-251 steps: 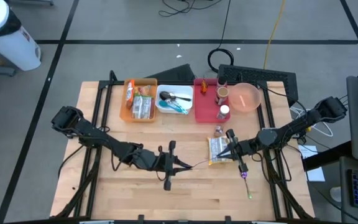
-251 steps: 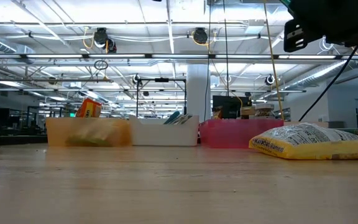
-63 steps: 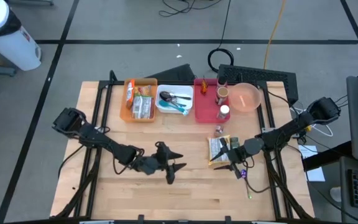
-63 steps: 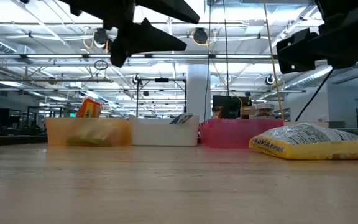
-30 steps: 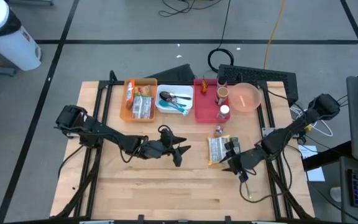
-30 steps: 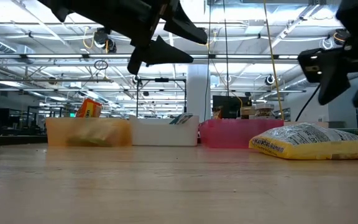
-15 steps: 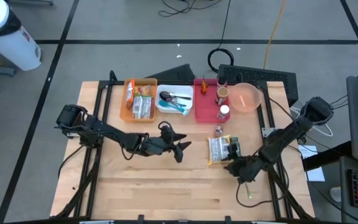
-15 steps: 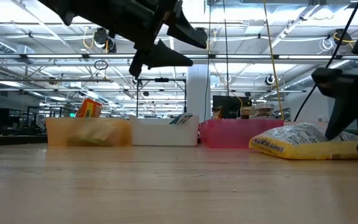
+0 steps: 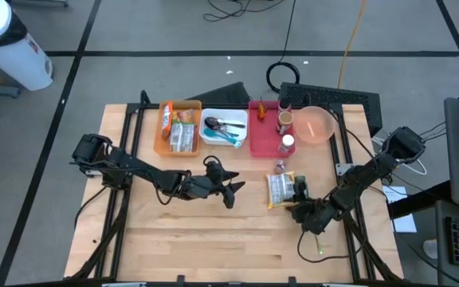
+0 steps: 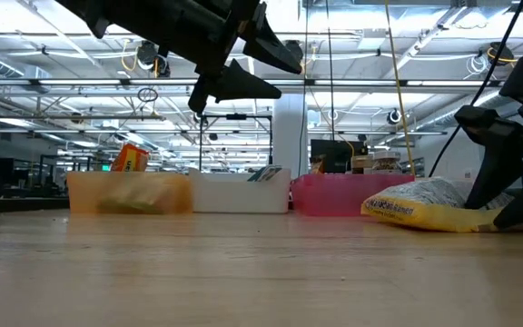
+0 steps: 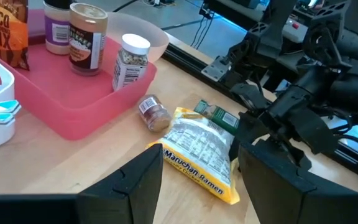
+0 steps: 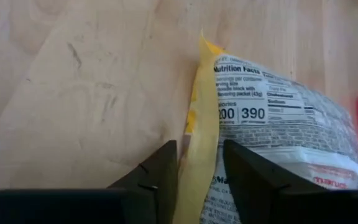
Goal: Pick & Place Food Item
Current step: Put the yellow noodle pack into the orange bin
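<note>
Far left on desk (image 9: pixel 174 239): orange bin (image 9: pixel 178 127) w/ snack packs. Next right, white bin (image 9: pixel 224 130) w/ utensils. Then pink bin (image 9: pixel 268 131) w/ jars + spice bottle, pale bowl (image 9: pixel 315 124) at its right end.

Left gripper (image 9: pixel 231 191) raised over desk middle, well left of the packet, fingers (image 11: pixel 135 186) spread apart, nothing between them. Seen in low view up high, above the bins.

Small jar (image 9: pixel 280 167) lying on its side, just near of pink bin, just far of packet.

Ramen packet (image 9: pixel 280 190) — yellow edge, white label — right of desk centre, near of pink bin. In low view, lying on the wood. Small green pack (image 11: pixel 216 116) touching its right side.

Right gripper (image 9: pixel 300 209) low at desk level, at near-right corner of ramen packet. Fingers (image 12: pixel 154 177) straddling the packet's yellow edge, one each side, closing onto it; pads right by the seam, firm pinch not clear. Rest of packet flat on wood.

Right of desk: cables, dark mat, keyboard edge.
</note>
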Controlling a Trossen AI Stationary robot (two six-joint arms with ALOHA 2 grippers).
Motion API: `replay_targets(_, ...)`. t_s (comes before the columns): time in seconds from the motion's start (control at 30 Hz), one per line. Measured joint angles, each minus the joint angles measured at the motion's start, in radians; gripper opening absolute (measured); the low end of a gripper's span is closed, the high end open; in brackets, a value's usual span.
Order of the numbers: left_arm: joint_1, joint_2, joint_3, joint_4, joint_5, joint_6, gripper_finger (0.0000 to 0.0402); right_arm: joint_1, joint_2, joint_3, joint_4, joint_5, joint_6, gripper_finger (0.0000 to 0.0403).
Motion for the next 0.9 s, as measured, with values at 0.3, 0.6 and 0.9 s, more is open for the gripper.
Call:
replay_targets(0.3,0.021,0.0,0.0,0.011,0.0,0.005,0.0218,0.0,-0.001,0.0,-0.076,-0.001,0.074,0.0011)
replay_targets(0.6,0.053,0.0,-0.001,0.034,0.113,0.033,0.0218,0.0,-0.001,0.0,-0.076,0.013,0.089,0.0002)
replay_targets(0.9,0.019,0.0,0.001,0.266,0.45,0.384,0.0218,-0.031,-0.006,0.015,0.122,-0.095,-0.076,0.0001)
